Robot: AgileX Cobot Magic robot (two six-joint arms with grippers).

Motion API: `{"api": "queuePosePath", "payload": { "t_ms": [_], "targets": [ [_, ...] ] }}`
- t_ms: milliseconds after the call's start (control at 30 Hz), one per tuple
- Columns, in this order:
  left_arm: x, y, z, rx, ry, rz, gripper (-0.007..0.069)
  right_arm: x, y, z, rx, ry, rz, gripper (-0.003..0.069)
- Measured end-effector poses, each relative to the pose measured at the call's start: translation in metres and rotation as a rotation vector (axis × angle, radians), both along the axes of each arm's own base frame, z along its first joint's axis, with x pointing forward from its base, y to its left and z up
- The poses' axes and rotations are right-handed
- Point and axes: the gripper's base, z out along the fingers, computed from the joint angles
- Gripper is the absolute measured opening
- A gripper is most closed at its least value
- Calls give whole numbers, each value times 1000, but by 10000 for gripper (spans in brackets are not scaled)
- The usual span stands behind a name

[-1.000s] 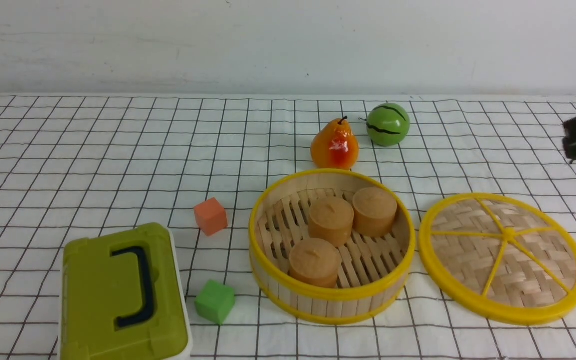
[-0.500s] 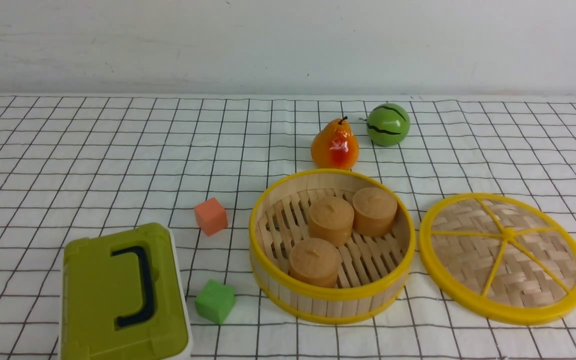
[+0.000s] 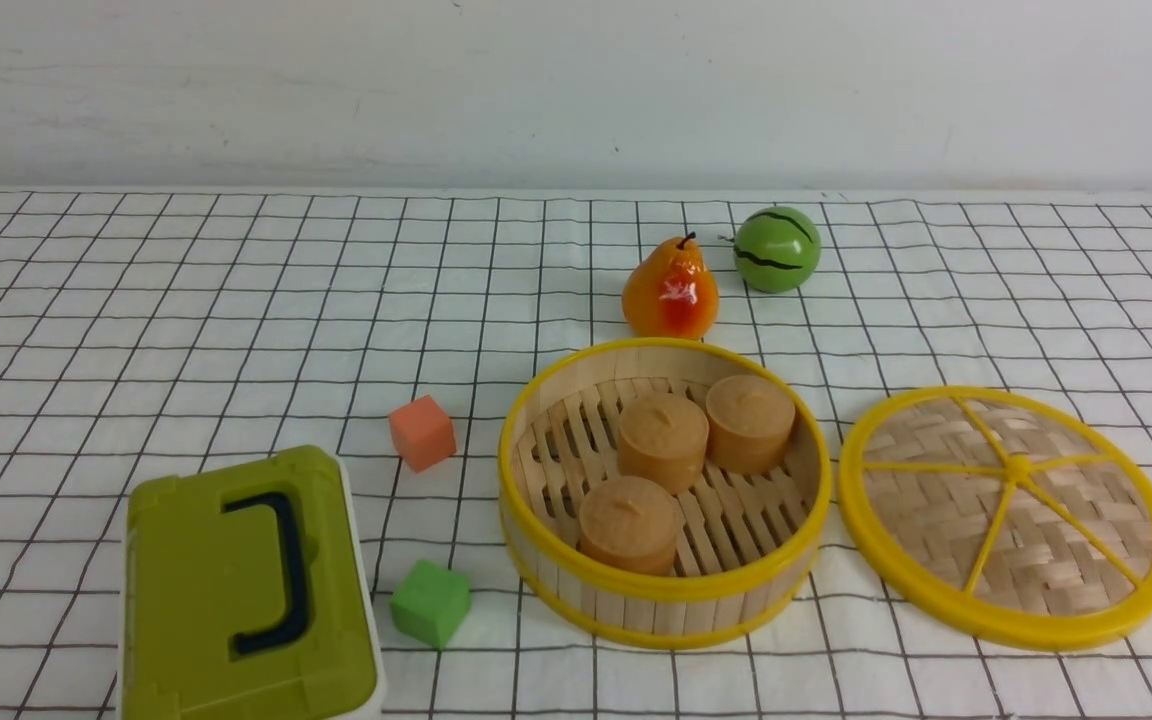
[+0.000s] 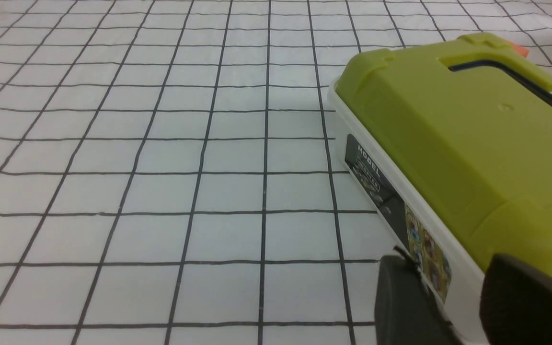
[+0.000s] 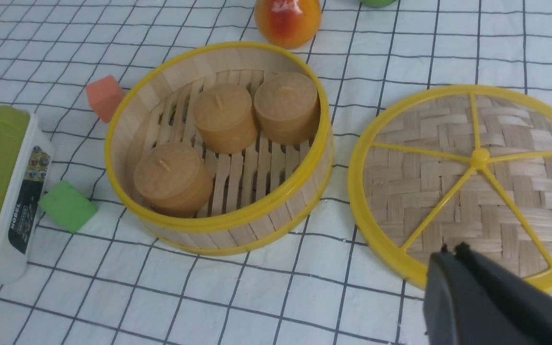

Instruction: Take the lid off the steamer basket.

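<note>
The steamer basket (image 3: 656,590) stands uncovered on the checked cloth, with three tan cylinders (image 3: 661,440) on its slatted floor. The lid (image 3: 936,510) lies flat on the cloth just right of the basket, knob up. In the right wrist view my right gripper (image 5: 451,249) hovers shut and empty over the near rim of the lid (image 5: 448,158), with the basket (image 5: 218,225) beside it. My left gripper (image 4: 448,268) is open beside the olive-green box (image 4: 448,124), holding nothing. Neither gripper shows in the front view.
The olive-green box (image 3: 236,600) sits at the front left. An orange cube (image 3: 422,432) and a green cube (image 3: 429,603) lie left of the basket. A pear (image 3: 669,290) and a small watermelon ball (image 3: 776,248) stand behind it.
My right gripper, seen a second ago at the front view's right edge, has gone out of that view and has shut. Lid, basket and the other objects have not moved.
</note>
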Motion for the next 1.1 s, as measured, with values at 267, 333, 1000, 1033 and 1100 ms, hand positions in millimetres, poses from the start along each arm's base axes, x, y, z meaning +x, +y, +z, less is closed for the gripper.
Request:
{"api": "queuePosePath", "payload": {
  "t_ms": [267,333,1000,1033,1100],
  "targets": [
    [0,0,0,0,0,0,239,-1,-8,-9,-77,-119,-66,-22],
    [0,0,0,0,0,0,239,-12,-14,-17,-143,-237,-106,-24],
    [0,0,0,0,0,0,239,-70,-32,-165,-141,-350,-336,-23],
    [0,0,0,0,0,0,239,-70,-32,-166,-142,-338,-335,-23],
    [0,0,0,0,0,0,239,-71,-32,-168,-144,-316,-334,-23]
  ]
}}
